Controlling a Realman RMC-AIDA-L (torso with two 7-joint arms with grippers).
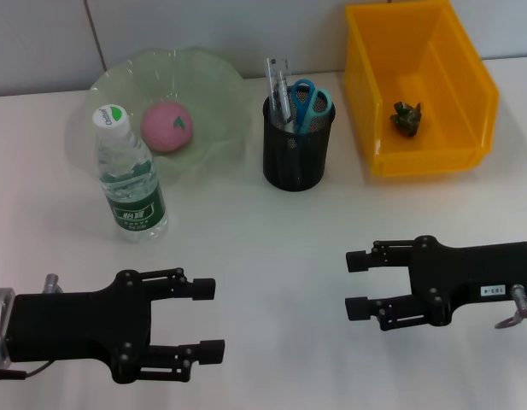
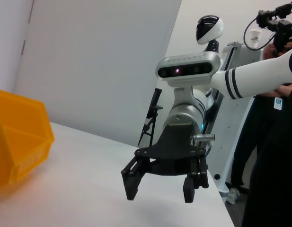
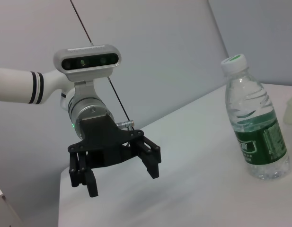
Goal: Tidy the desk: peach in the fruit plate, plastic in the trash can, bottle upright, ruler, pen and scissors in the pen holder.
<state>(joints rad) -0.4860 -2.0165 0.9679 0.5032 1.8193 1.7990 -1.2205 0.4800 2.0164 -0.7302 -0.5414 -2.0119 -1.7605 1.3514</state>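
The pink peach (image 1: 166, 126) lies in the pale green fruit plate (image 1: 213, 73) at the back left. In front of the plate the water bottle (image 1: 129, 175) (image 3: 254, 125) stands upright with its cap on. A black mesh pen holder (image 1: 295, 152) holds the clear ruler (image 1: 278, 84) and the blue-handled scissors (image 1: 308, 101); I cannot pick out the pen among them. Crumpled green plastic (image 1: 407, 118) rests inside the yellow trash can (image 1: 425, 161) (image 2: 18, 137). My left gripper (image 1: 209, 320) (image 3: 123, 182) hovers open and empty at the near left. My right gripper (image 1: 357, 284) (image 2: 159, 195) is likewise open and empty at the near right.
The white table (image 1: 263, 239) runs back to a pale wall. A person and my own stand are beyond the table's edge in the left wrist view.
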